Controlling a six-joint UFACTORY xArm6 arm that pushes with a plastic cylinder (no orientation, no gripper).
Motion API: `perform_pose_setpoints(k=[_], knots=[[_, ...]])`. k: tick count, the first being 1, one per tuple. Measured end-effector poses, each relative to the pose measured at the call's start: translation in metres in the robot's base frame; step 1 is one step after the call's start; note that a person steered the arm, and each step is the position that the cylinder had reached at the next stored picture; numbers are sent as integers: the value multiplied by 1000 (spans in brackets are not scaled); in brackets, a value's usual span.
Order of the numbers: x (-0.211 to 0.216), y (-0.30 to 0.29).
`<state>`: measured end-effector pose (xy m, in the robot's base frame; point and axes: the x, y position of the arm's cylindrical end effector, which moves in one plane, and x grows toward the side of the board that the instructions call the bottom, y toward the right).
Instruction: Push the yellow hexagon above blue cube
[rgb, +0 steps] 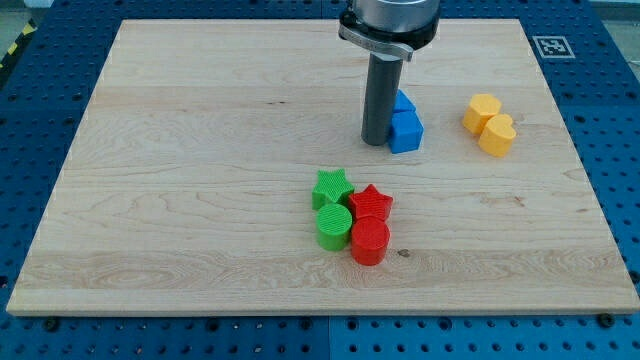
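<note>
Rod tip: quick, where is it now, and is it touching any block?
My tip: down on the board, against the left side of the blue cube; holds nothing. The yellow hexagon sits untouched to the right.

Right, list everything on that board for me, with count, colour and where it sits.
blue cube: 1, blue, upper middle, just right of the rod
blue block: 1, blue, shape unclear, touching the cube's top side, partly hidden
yellow hexagon: 1, yellow, upper right
yellow block: 1, yellow, rounded, touching the hexagon's lower right
green star: 1, green, centre
green cylinder: 1, green, below the green star
red star: 1, red, right of the green star
red cylinder: 1, red, below the red star
wooden board: 1, light wood, on blue perforated table
my tip: 1, dark rod end, beside the blue cube's left side
</note>
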<state>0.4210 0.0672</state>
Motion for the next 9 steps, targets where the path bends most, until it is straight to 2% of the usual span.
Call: perform_pose_setpoints(k=[2,3,4,5,6,7,9], knots=[[-2,36],[31,36],[59,70],[57,152],[36,206],[13,196],[-5,139]])
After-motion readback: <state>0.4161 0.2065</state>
